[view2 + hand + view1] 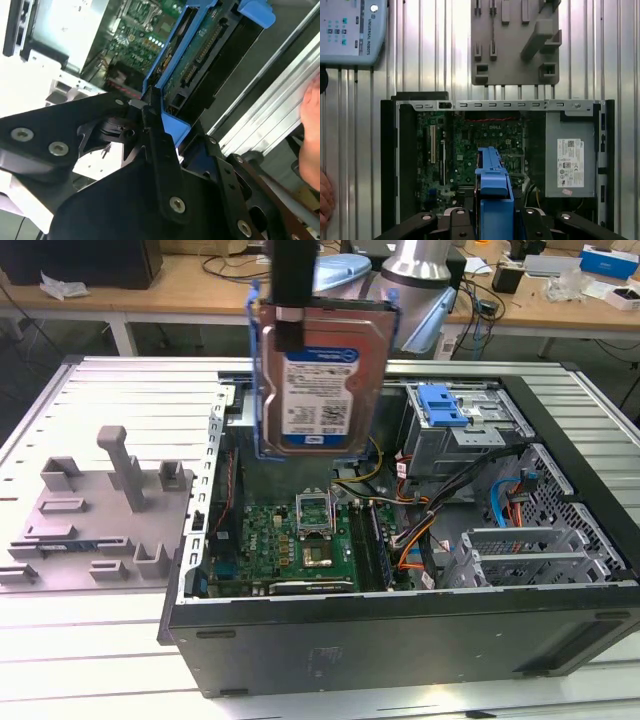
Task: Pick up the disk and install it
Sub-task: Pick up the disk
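The black two-fingered gripper (289,332) is closed on the upper edge of the flat rectangular silver metal disk (320,380), with its jaws pressed against its flat faces, between the sides of the bright blue plastic bracket that frames it. In the exterior view the disk hangs upright in the air with its white-and-blue label facing the camera. It is clear of the open black metal computer case (400,640) and above the green motherboard (290,540). In the second wrist view the gripper (152,122) clamps the disk (200,55), whose circuit-board side shows. In the first wrist view the disk (493,190) appears edge-on over the case, beside the grey boxy power supply (570,160). The case lies on a ribbed aluminium table (130,390) next to a grey plastic fixture plate (90,510).
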You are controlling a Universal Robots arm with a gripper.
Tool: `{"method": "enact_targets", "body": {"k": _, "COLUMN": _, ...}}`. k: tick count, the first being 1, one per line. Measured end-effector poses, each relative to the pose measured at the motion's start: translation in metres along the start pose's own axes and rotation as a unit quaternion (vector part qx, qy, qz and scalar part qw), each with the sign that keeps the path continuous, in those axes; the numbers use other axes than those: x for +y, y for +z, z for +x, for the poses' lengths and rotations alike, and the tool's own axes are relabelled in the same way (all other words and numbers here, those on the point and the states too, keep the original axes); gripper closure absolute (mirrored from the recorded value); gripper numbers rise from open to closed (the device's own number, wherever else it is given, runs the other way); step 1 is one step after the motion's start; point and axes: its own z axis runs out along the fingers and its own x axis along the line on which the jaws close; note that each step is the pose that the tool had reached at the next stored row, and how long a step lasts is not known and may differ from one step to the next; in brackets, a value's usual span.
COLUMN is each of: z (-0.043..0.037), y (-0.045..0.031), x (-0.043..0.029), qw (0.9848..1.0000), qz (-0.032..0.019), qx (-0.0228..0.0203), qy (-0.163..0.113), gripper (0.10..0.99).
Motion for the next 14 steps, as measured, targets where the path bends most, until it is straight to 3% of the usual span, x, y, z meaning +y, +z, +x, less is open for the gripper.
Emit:
{"method": "enact_targets", "body": {"k": 3, "z": 0.0068, "y": -0.0003, "x": -0.0271, "qw": 1.0000, "qz": -0.0002, "qx": 0.0000, "qy": 0.000, "gripper": 0.722}}
{"method": "enact_targets", "body": {"k": 8, "z": 0.0126, "y": -0.0008, "x": -0.0574, "qw": 1.0000, "qz": -0.0001, "qx": 0.0000, "qy": 0.000, "gripper": 0.722}}
{"method": "enact_targets", "body": {"k": 14, "z": 0.0128, "y": -0.0008, "x": -0.0601, "qw": 1.0000, "qz": -0.0002, "qx": 0.0000, "qy": -0.001, "gripper": 0.722}}
